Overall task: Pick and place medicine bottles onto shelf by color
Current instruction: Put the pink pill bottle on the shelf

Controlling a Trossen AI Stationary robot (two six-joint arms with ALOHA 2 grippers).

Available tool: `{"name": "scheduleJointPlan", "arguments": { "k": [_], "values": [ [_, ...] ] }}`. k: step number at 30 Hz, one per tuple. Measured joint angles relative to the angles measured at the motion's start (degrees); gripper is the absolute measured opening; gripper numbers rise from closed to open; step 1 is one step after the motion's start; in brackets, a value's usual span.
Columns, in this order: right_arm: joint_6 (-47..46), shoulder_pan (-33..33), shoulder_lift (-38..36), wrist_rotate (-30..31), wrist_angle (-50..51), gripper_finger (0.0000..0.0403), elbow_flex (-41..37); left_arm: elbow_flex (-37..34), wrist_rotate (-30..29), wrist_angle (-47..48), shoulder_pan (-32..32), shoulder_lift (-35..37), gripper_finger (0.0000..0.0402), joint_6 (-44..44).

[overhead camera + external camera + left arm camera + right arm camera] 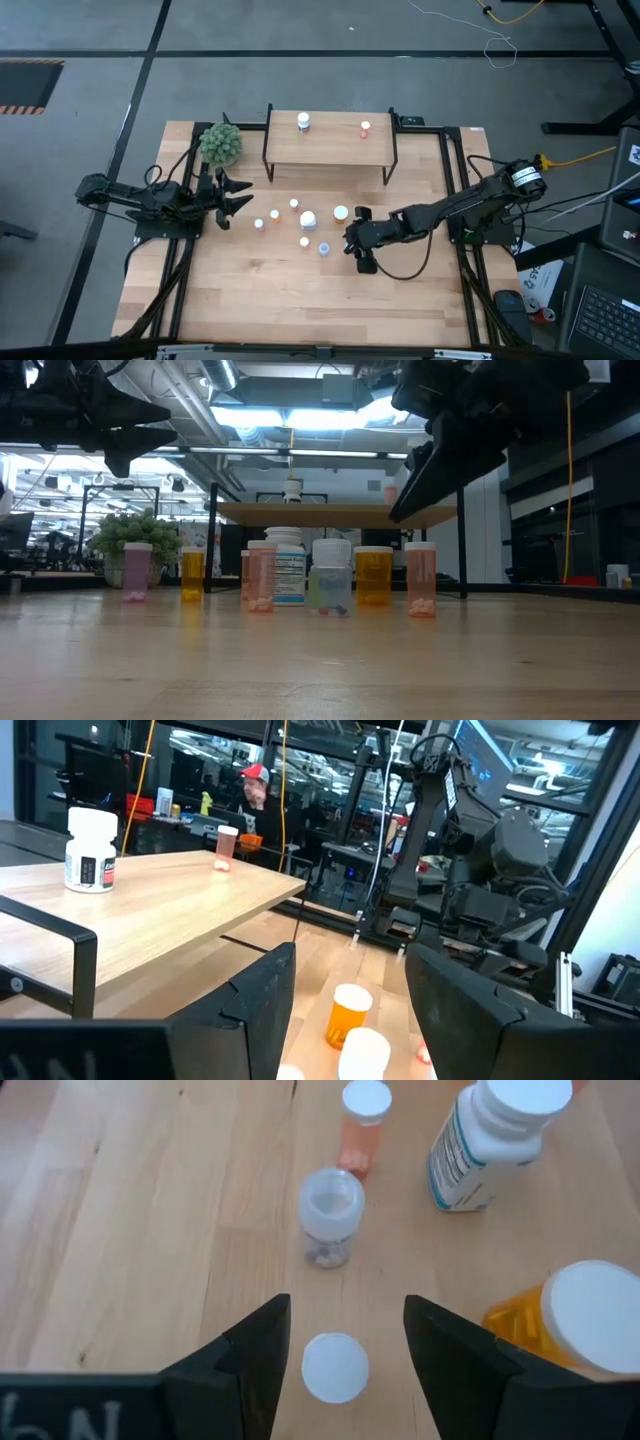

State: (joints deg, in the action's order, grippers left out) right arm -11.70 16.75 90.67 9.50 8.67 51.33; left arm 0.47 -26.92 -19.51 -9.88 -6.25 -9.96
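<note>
The shelf stands at the far middle of the table, with a white bottle and a pink-orange one on its board. Several medicine bottles stand upright on the table in front of it: a big white one, an orange one, a clear one and a pink one. My right gripper hangs open low over this group. A white cap shows below the gap between its fingers, untouched. My left gripper waits open at the table's left.
A green spiky plant ball sits at the shelf's left end, near my left arm. Black frame rails run along the table's sides. Bare wood stretches from the bottles to the near edge. A person shows in the room behind the shelf.
</note>
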Motion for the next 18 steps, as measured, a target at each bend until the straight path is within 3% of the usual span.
{"name": "scheduleJointPlan", "arguments": {
  "k": [18],
  "values": [
    [-1.7,0.1,4.2,-2.0,0.5,0.02,0.0,0.0,0.0,0.6,0.0,0.0,0.0186,0.0]
  ]
}}
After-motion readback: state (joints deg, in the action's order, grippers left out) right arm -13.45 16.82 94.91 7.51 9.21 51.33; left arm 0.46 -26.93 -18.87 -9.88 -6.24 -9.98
